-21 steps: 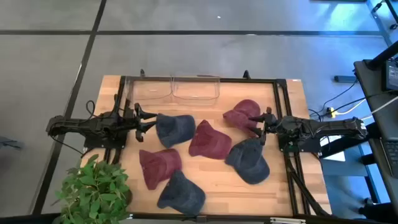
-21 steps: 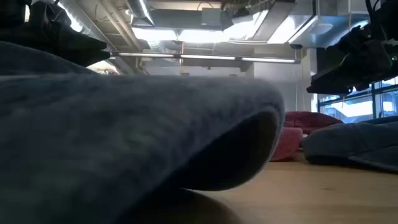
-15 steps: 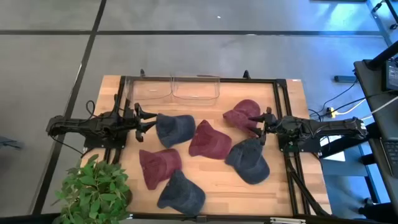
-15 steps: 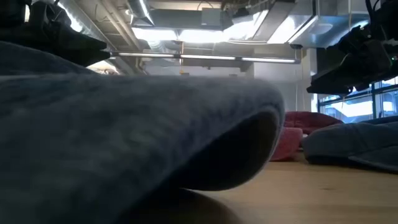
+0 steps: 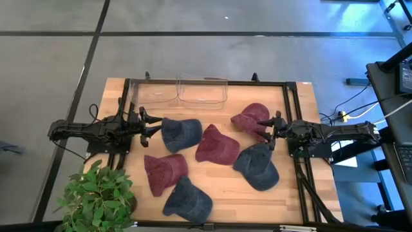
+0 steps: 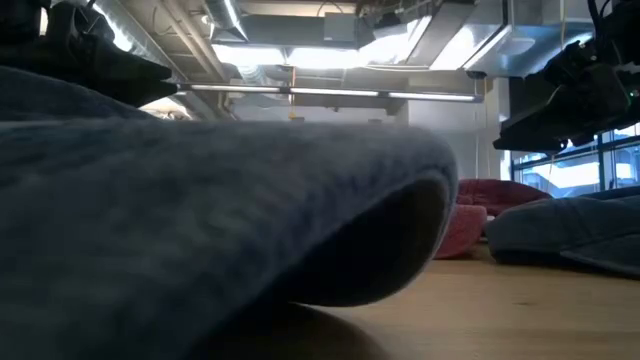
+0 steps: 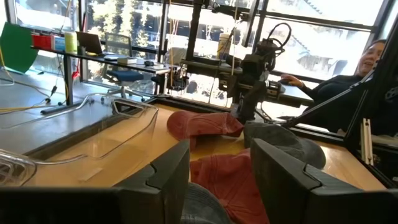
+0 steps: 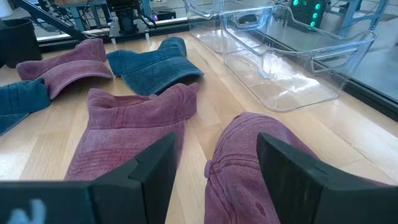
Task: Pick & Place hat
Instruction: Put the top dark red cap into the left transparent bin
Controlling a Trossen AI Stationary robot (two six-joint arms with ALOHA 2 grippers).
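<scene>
Six hats lie flat on the wooden table: blue ones (image 5: 181, 133), (image 5: 257, 166), (image 5: 188, 198) and maroon ones (image 5: 215, 144), (image 5: 252, 119), (image 5: 165, 171). My left gripper (image 5: 154, 127) is open, hovering at the left edge of the far blue hat (image 7: 200, 206). My right gripper (image 5: 268, 133) is open too, raised over the right side of the far maroon hat (image 8: 249, 165). In the low view the near blue hat (image 6: 200, 220) fills most of the picture, and both grippers (image 6: 90, 50), (image 6: 560, 100) hang above table level.
Two clear plastic bins (image 5: 158, 95), (image 5: 203, 91) stand side by side at the table's far edge. A potted plant (image 5: 96, 193) sits at the near left corner. A black frame (image 5: 291, 116) rims the table. A person (image 7: 373, 59) sits beyond the right side.
</scene>
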